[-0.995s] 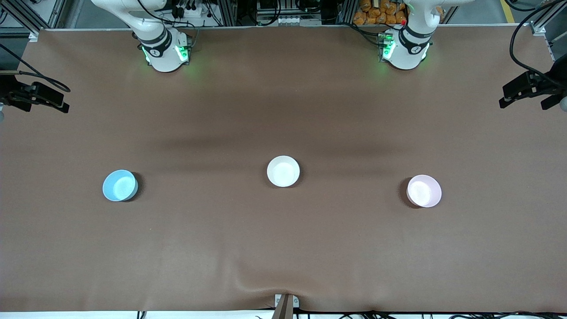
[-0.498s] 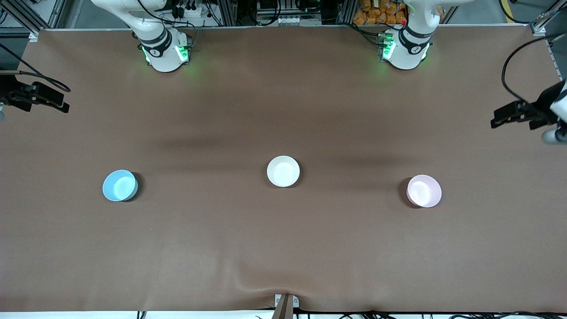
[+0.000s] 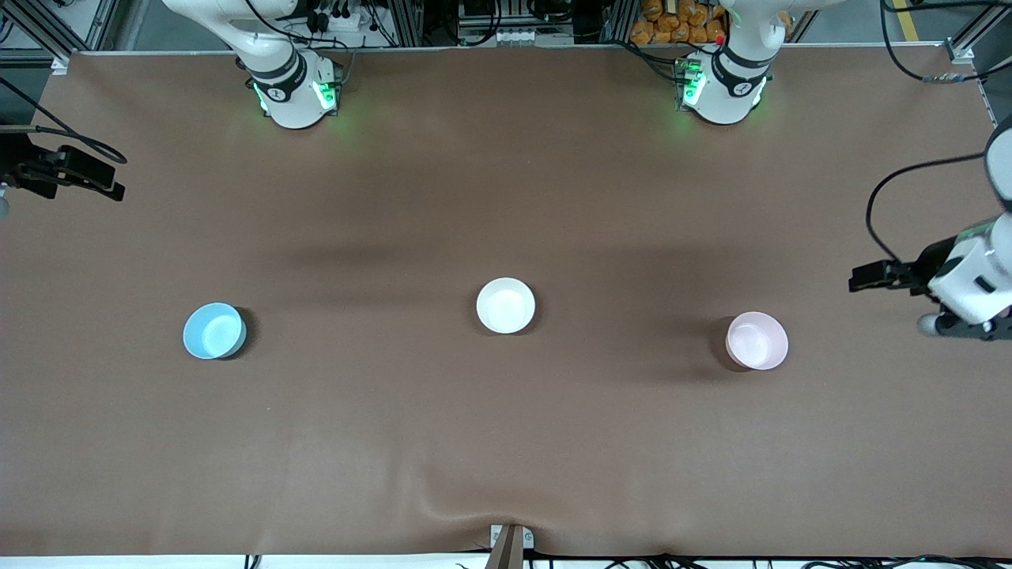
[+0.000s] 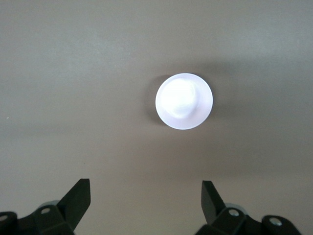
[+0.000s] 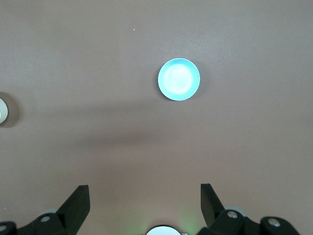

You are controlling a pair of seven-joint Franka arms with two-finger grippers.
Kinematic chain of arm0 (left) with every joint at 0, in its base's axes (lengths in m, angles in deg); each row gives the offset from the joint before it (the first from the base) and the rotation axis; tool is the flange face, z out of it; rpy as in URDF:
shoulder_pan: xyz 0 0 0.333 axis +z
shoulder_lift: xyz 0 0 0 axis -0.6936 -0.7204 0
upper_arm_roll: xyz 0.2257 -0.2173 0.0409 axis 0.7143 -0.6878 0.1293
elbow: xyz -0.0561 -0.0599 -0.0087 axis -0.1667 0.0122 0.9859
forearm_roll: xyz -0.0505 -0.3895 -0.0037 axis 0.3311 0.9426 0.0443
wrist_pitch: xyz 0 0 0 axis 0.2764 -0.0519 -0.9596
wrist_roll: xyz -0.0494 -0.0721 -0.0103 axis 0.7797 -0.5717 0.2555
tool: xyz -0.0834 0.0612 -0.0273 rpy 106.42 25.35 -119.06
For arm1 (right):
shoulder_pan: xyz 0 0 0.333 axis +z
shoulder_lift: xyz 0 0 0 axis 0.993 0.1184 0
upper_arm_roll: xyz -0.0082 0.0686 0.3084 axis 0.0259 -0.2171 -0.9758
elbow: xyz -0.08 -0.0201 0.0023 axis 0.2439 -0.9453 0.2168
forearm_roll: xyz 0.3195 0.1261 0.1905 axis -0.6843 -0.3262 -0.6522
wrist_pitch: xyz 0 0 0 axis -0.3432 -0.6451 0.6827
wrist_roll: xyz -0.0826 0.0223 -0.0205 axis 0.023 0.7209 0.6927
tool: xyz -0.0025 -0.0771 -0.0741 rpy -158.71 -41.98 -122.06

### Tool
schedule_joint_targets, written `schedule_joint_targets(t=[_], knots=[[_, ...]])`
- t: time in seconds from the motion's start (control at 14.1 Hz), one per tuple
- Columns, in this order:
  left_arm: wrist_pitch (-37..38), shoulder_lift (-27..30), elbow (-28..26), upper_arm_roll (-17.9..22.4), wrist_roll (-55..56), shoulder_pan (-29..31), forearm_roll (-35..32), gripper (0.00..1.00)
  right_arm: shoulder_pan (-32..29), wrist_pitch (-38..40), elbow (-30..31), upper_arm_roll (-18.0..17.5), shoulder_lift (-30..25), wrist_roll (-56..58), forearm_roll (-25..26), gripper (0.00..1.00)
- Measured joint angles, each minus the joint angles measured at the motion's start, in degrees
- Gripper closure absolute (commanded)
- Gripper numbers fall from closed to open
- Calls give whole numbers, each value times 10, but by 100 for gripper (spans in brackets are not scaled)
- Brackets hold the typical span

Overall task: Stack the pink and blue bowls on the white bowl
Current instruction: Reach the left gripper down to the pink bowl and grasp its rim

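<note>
The pale pink bowl (image 3: 757, 341) sits upright toward the left arm's end of the table. The white bowl (image 3: 506, 305) stands mid-table. The sky-blue bowl (image 3: 213, 331) sits toward the right arm's end. My left gripper (image 3: 966, 326) hangs open and empty over the table's end edge, apart from the pink bowl. In the left wrist view the pink bowl (image 4: 184, 101) lies ahead of the open left gripper (image 4: 145, 196). My right gripper (image 5: 145, 198) is open and empty, high up, with the blue bowl (image 5: 179, 79) ahead of it and the white bowl's rim (image 5: 4, 110) at the picture's edge.
The brown table cover (image 3: 506, 442) carries only the three bowls. The arm bases (image 3: 296, 91) (image 3: 723, 87) stand along the table's edge farthest from the front camera. A small bracket (image 3: 510, 541) sits at the nearest edge.
The left gripper has swung along the table's end edge toward the front camera and come down, still well above the pink bowl. The right arm and the bowls have not moved.
</note>
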Motion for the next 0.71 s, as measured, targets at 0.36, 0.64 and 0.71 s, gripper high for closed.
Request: schedule_joint_targets(t=[0.36, 0.64, 0.71], knots=[[-55, -58, -3, -3, -3, 0, 0, 0, 0, 0, 0, 0, 0, 0, 0, 0], [-130, -95, -33, -7, -18, -1, 0, 0, 0, 0, 0, 0, 0, 0, 0, 0], [-154, -101, -46, -8, -19, -1, 1, 0, 1, 0, 0, 0, 0, 0, 0, 0]])
